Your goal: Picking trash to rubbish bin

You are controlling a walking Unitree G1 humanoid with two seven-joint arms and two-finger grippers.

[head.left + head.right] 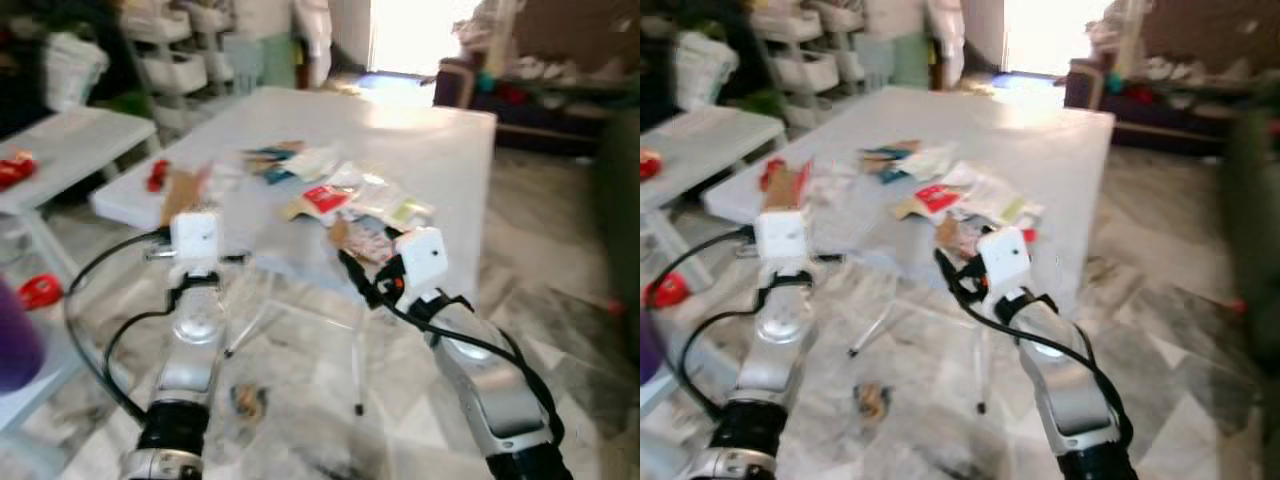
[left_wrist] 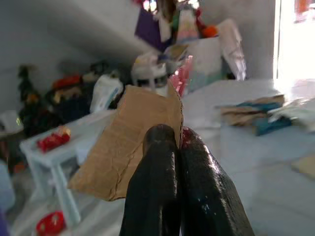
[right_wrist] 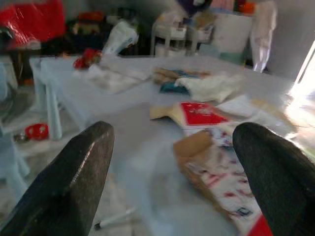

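A heap of wrappers and packets lies on the white table [image 1: 440, 150], among them a red packet [image 1: 325, 198] and a blue-green one [image 1: 270, 165]. My left gripper [image 2: 178, 135] is shut on a torn piece of brown cardboard [image 2: 133, 142], held up near the table's left edge [image 1: 183, 192]. My right gripper [image 3: 172, 162] is open at the table's front edge, just before a brown and printed wrapper [image 3: 216, 167]. The views are blurred.
A small white side table [image 1: 70, 140] with red items stands at the left, shelves [image 1: 170, 60] behind it. A purple object [image 1: 15, 340] is at the far left. A scrap [image 1: 247, 400] lies on the marble floor. A dark sofa [image 1: 540, 100] stands at the back right.
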